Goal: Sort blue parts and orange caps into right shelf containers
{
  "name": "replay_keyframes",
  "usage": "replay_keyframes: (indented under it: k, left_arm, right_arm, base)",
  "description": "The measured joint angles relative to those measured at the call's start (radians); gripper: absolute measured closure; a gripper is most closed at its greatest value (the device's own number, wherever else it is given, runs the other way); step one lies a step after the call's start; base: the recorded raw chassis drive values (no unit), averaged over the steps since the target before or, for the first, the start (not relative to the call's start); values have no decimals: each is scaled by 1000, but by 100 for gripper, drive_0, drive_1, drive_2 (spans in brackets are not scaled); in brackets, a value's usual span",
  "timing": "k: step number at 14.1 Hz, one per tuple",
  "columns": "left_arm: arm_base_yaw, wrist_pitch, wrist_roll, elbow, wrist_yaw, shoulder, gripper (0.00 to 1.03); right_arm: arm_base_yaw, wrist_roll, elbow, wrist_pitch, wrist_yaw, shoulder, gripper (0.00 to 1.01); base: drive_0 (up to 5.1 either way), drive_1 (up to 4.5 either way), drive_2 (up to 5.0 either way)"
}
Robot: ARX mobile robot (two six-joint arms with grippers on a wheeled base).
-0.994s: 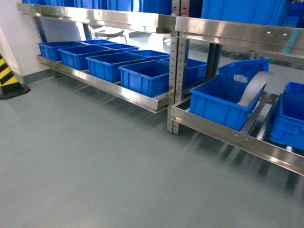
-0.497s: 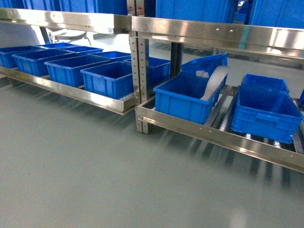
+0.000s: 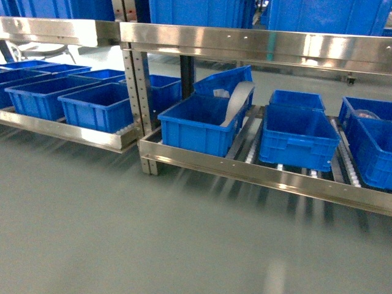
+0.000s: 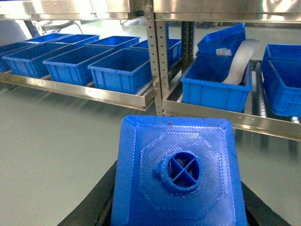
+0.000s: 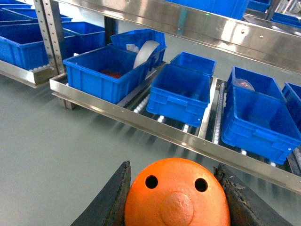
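Floor: smooth grey floor point(image 3: 122, 233) runs up to low steel shelving along the far side.
Blue part: the blue part point(image 4: 178, 174) fills the near edge of the left wrist view, stud end toward the camera, clamped between the dark fingers of the left gripper point(image 4: 178, 207).
Orange cap: the orange cap point(image 5: 176, 197) sits at the near edge of the right wrist view, domed holed top facing the camera, pinched between the two black fingers of the right gripper point(image 5: 174, 200).
Right shelf: the right shelf point(image 3: 263, 177) has a roller bed carrying blue crates side by side.
Left crate: the left crate point(image 5: 101, 77) holds something red on its bottom and a pale curved strip point(image 5: 145, 51) leaning out over its far right rim; a tilted crate point(image 3: 223, 82) stands behind it.
Middle crate: the middle crate point(image 3: 297, 138) shows no contents from these angles.
Right crate: the right crate point(image 5: 261, 117) has a pale object at its far end, too small to identify.
Left shelf: the left shelf point(image 3: 73, 131) bears a row of further blue crates point(image 4: 70, 61), interiors mostly hidden.
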Motion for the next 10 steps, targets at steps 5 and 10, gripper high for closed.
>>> replay_keyframes:
  k: [5, 10]
  left_arm:
    - [0, 0, 0, 0, 0, 0, 59]
    - [0, 0, 0, 0, 0, 0, 59]
  right_arm:
    - [0, 0, 0, 0, 0, 0, 57]
    - [0, 0, 0, 0, 0, 0, 57]
  base:
    - [-159, -159, -159]
    - [-157, -157, -157]
